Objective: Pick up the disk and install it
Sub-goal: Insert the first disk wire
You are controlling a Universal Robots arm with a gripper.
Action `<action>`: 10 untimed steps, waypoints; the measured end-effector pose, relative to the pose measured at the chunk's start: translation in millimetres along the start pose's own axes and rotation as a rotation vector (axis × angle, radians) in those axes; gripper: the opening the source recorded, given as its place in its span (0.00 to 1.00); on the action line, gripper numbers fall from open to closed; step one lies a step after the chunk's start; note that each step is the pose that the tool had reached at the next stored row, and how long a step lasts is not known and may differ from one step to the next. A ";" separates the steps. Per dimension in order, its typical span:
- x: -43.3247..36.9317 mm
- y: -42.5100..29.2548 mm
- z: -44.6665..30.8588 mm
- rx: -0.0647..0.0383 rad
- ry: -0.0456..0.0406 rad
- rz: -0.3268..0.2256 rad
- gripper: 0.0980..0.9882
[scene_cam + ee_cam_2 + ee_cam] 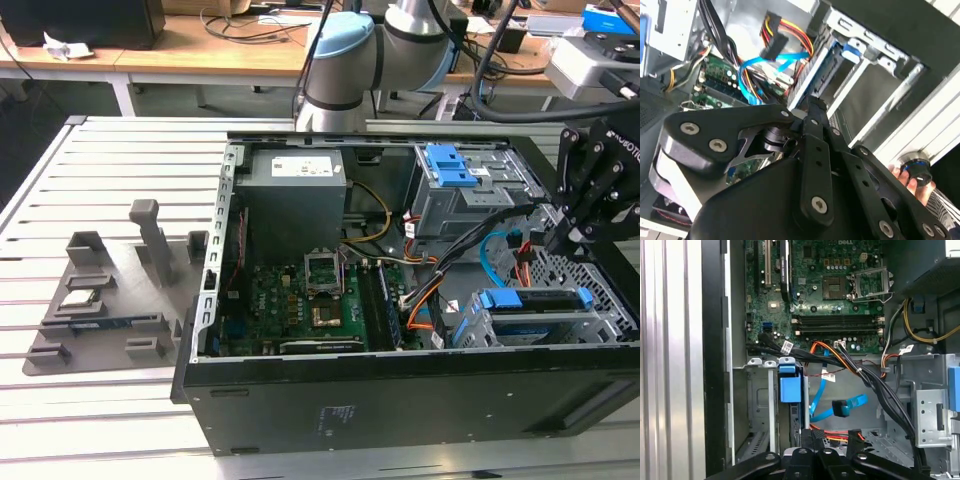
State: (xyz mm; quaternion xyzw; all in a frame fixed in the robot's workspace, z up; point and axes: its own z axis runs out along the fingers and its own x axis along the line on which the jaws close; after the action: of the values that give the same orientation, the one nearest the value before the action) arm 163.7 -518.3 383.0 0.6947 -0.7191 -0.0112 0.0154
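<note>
1. Exterior view: the disk, edged by its blue carrier frame, sits in the lower drive cage at the exterior view's right end of the open computer case; it looks seated in the bay, though how fully I cannot tell.
2. In the first wrist view the carrier's blue end shows between the cage walls, just beside a loose blue data cable.
3. Handling, as a judgement: a drive like this is stiff, dense for its size and shock-sensitive, with smooth metal faces; the plastic frame along its long edges offers the surest hold, away from the label face and the connector end.
4. The gripper hangs just above the cage, near the disk; its dark linkage crowds the second wrist view, and I cannot tell whether it is spread, closed or pinching anything.
5. Hidden or unclear: the disk's label and connectors, whether any cable is plugged in, and the tips behind the linkage. A person's hand shows at the table's edge, beyond the case, in the second wrist view.
6. Outward on the desk, a grey parts fixture stands right beside the case.
</note>
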 end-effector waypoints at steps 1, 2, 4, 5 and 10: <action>-3.0 -2.1 1.8 0.000 0.0002 0.000 0.01; -9.2 -4.3 3.8 0.000 0.0009 0.000 0.01; -18.1 -7.1 5.6 0.000 0.0015 0.000 0.01; -22.7 -8.5 6.6 0.000 0.0013 0.000 0.01; -36.9 -16.3 11.8 0.000 0.0047 0.000 0.01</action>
State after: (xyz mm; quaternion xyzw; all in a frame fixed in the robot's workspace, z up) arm 180.8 -482.1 370.4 0.6947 -0.7190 -0.0096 0.0171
